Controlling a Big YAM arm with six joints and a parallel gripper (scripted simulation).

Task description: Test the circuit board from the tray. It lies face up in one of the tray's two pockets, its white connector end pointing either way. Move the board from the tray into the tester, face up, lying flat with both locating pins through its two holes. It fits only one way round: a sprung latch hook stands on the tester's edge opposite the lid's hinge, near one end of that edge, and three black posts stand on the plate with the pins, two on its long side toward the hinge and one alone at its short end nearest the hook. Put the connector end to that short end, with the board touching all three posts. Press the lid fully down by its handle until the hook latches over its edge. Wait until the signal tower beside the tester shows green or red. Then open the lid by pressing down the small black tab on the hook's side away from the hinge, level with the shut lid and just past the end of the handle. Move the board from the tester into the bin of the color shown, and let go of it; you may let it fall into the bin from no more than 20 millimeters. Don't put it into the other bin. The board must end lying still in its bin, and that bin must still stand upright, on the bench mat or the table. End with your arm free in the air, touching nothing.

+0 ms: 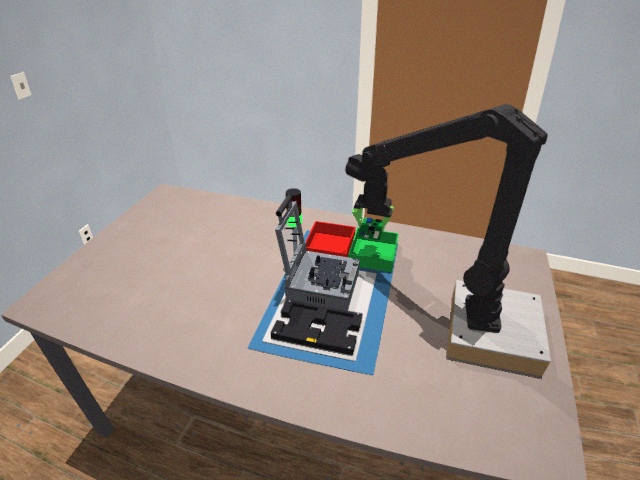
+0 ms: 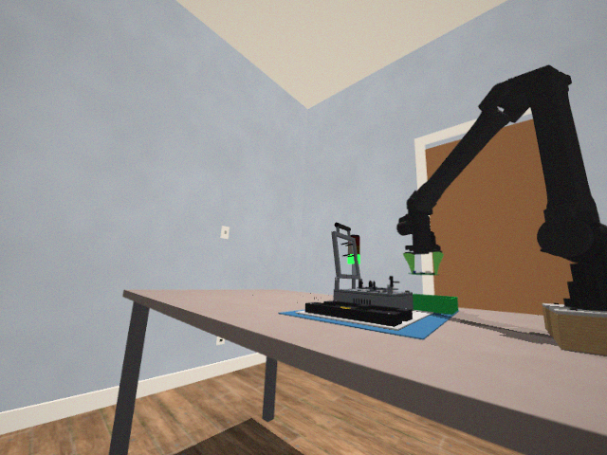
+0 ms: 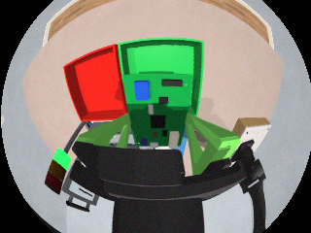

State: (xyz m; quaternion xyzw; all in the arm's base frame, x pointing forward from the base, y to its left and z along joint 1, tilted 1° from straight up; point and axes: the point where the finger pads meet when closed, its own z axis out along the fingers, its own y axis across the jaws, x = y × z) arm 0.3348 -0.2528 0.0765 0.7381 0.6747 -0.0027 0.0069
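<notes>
My gripper (image 1: 373,221) is shut on the green circuit board (image 1: 373,224) and holds it in the air above the green bin (image 1: 374,251). In the wrist view the board (image 3: 157,112) lies flat between the green fingers, face up, over the green bin (image 3: 161,65). In the exterior view the gripper (image 2: 422,266) hangs well above the green bin (image 2: 434,303). The red bin (image 1: 329,238) stands just left of the green one. The signal tower (image 1: 294,221) shows green. The tester (image 1: 323,281) stands with its lid (image 1: 288,238) raised upright and its plate bare.
The black tray (image 1: 316,327) lies in front of the tester on the blue mat (image 1: 321,322). The arm's base block (image 1: 498,331) stands at the right of the table. The red bin (image 3: 93,84) shows beside the green one in the wrist view.
</notes>
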